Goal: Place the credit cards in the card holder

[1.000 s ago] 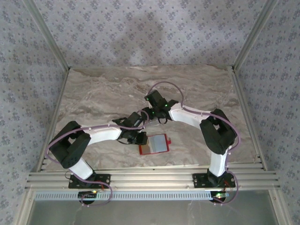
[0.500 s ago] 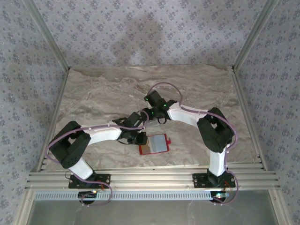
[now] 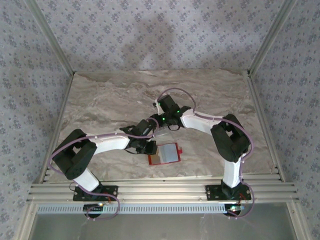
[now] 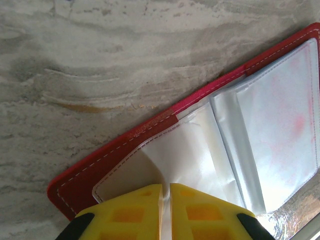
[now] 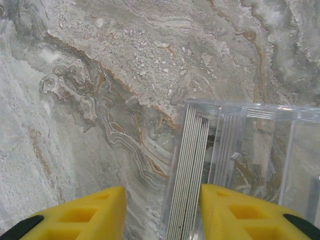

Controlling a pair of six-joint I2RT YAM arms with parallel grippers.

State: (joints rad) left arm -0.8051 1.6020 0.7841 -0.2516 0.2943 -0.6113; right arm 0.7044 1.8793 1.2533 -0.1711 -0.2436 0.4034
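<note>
Top view: marble-patterned table (image 3: 100,100), grey patterned walls (image 3: 150,30). The red card holder (image 3: 167,154) lies open just right of the left gripper (image 3: 146,148); the right gripper (image 3: 159,129) hangs just beyond.

Left wrist: left gripper (image 4: 166,187) pinched closed on a clear sleeve (image 4: 185,155) of the card holder (image 4: 150,130).

Right wrist: right gripper (image 5: 162,192) parted, straddling the clear plastic box (image 5: 250,145) wall. The credit cards (image 5: 190,165) stand on edge between its fingers, ungripped.

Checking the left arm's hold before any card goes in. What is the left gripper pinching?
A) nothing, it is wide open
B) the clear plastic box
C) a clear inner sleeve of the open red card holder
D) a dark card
C: in the left wrist view the left gripper is shut on a clear sleeve of the open card holder.
</note>
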